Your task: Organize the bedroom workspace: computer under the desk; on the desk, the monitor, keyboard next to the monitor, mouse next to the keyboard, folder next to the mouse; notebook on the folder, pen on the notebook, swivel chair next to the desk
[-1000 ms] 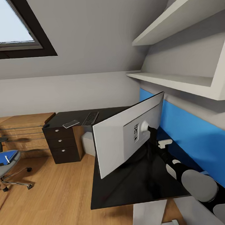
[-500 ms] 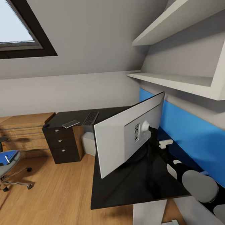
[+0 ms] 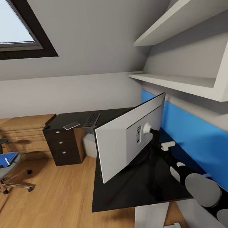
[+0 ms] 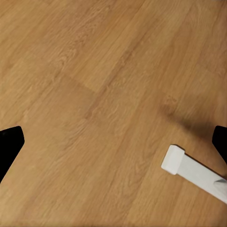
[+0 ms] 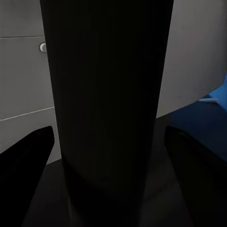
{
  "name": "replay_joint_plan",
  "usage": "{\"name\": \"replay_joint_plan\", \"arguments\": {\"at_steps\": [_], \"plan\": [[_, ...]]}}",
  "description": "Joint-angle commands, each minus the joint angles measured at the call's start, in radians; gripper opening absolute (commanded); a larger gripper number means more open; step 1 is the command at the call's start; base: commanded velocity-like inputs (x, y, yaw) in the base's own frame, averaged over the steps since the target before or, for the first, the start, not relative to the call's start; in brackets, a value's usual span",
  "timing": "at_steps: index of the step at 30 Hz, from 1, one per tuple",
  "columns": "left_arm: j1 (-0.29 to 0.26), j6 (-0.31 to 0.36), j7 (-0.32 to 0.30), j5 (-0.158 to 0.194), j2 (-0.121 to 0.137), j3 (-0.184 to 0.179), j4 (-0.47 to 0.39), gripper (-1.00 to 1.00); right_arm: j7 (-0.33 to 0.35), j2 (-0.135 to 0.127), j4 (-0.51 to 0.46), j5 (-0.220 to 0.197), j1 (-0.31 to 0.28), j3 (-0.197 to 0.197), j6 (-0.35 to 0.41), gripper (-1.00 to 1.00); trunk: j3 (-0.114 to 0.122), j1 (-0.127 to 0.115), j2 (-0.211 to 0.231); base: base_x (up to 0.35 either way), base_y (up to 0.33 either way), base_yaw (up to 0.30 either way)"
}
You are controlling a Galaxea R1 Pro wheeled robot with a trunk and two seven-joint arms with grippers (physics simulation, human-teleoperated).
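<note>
The head view shows the monitor (image 3: 129,136) upright on the black tabletop (image 3: 133,191), pale back toward the camera, its long axis running diagonally from the near left to the blue wall panel (image 3: 198,145). The right wrist view shows what the head view hides: the right tool (image 5: 111,142) spread around the monitor's black stand (image 5: 106,104), contact unclear. The left tool (image 4: 113,142), released, hangs over the wood floor (image 4: 94,71)

A pale grey-white monitor (image 3: 124,140) back stands over a glossy black bench (image 3: 133,189). A bright blue wall panel (image 3: 198,145) runs behind; the floor (image 4: 94,94) is warm light wood.
</note>
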Motion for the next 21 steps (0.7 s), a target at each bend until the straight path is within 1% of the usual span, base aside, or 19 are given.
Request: {"name": "replay_joint_plan", "arguments": {"at_steps": [1,7,14,21], "plan": [[-0.001,-0.003,0.004,0.010,0.001,-0.003,-0.001,1.00,0.012,0.000,0.044,0.020,0.009,0.006,-0.002,-1.00,-0.001,0.000,-0.001,0.000,0.000,0.000],[-0.001,-0.003,0.004,0.010,0.001,-0.003,-0.001,1.00,0.045,0.000,0.043,0.021,0.009,0.006,0.001,-1.00,-0.001,0.000,-0.001,0.008,0.000,0.000],[-0.001,-0.003,0.004,0.010,0.000,-0.003,-0.001,1.00,0.052,0.000,0.043,0.021,0.009,0.006,0.002,-1.00,-0.001,0.000,-0.001,0.158,0.000,0.000],[-0.001,-0.003,0.004,0.011,-0.001,-0.004,-0.001,1.00,0.052,0.000,0.043,0.021,0.009,0.006,0.002,-1.00,-0.001,0.000,-0.001,0.035,0.000,0.000]]}}
